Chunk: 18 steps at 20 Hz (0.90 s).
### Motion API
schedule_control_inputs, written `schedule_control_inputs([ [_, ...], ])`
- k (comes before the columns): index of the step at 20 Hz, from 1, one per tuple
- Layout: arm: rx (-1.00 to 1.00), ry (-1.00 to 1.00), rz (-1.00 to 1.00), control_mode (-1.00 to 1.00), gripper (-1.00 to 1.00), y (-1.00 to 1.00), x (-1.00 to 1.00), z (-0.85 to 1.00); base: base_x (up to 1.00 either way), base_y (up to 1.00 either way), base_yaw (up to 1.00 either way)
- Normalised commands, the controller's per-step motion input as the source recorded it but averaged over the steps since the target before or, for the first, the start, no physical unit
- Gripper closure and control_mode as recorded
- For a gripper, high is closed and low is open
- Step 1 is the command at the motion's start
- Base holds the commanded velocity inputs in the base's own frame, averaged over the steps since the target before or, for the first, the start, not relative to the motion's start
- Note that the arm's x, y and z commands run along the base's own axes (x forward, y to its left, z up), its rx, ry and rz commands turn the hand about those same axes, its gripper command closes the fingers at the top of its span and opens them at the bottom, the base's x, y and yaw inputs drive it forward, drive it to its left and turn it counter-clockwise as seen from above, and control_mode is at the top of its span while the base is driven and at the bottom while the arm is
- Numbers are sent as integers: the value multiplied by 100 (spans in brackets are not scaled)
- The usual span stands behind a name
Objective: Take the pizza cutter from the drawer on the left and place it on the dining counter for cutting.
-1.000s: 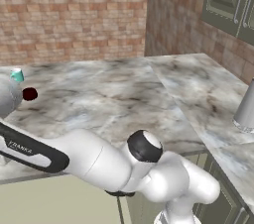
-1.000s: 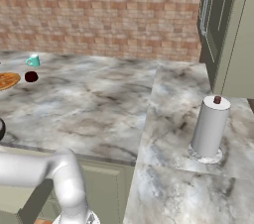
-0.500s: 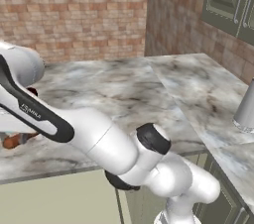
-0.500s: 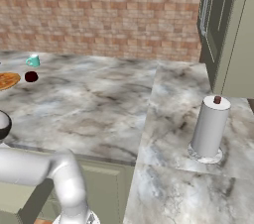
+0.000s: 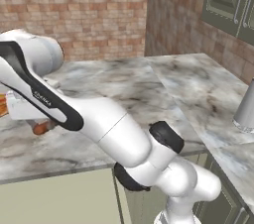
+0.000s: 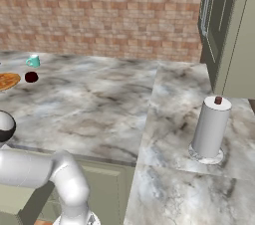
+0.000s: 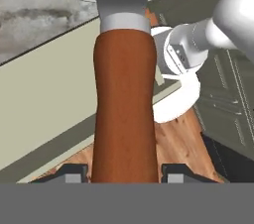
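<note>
Carry step. Claw [image 7: 126,171] clamped on the cutter [image 7: 124,109] handle, metal head pointing away from the fingers, just over the counter [image 5: 149,89] edge. Next, by my reading: move further over the marble, lower, release.

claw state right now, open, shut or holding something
Claw: shut on the pizza cutter with the reddish-brown handle and silvery metal head; the handle stands between the two dark finger tips.
</note>
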Motion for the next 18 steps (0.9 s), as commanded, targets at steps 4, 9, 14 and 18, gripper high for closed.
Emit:
schedule_control_inputs([
  [4, 0, 1, 0, -100, 100, -70, 32, -13, 0, 0, 0],
  [9, -1, 5, 0, -100, 100, -46, 80, -27, 0, 0, 0],
  [14, 0, 4, 2, -100, 100, -53, 100, -40, 0, 0, 0],
  [18, 0, 0, 7, -100, 100, -36, 76, -60, 0, 0, 0],
])
